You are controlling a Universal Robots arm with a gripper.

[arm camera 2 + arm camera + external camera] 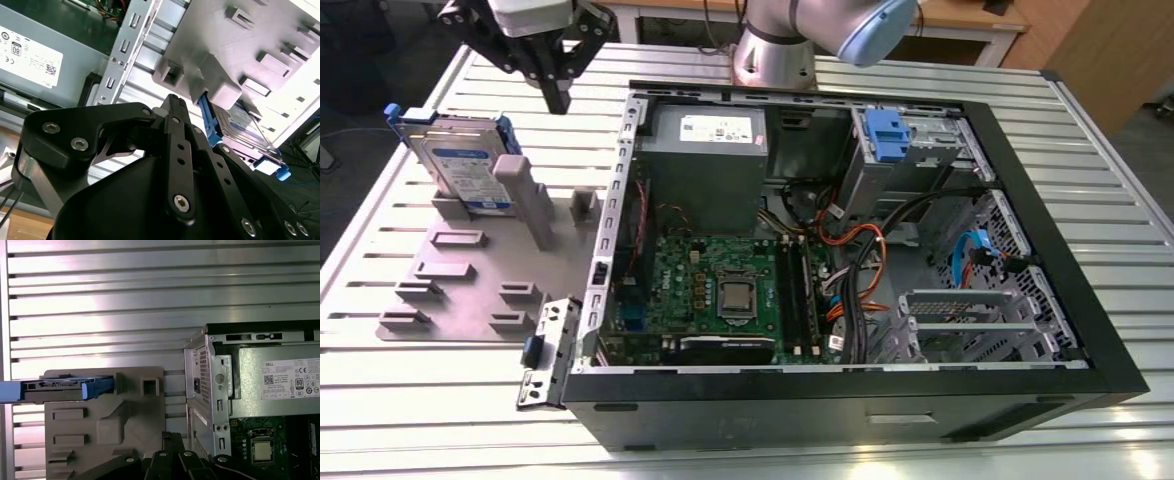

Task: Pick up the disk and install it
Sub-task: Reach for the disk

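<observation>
Item: flat rectangular silver disk [464, 165], white-and-blue label, blue plastic rails. It stands on edge in a slotted matte-grey plastic holder plate [474, 290] on the ribbed aluminium counter [427, 400], at the exterior view's left of the open black metal computer case [854, 415]. Black jointed end effector [559, 98]: fingers together, gripping nothing. It hovers in open air, apart from the disk, near the case's edge.

Silver arm [771, 55] with a baby-blue cap [874, 30] at its 2 o'clock, chunky black gripper [559, 98], shiny screws [181, 202] dotting it.
</observation>
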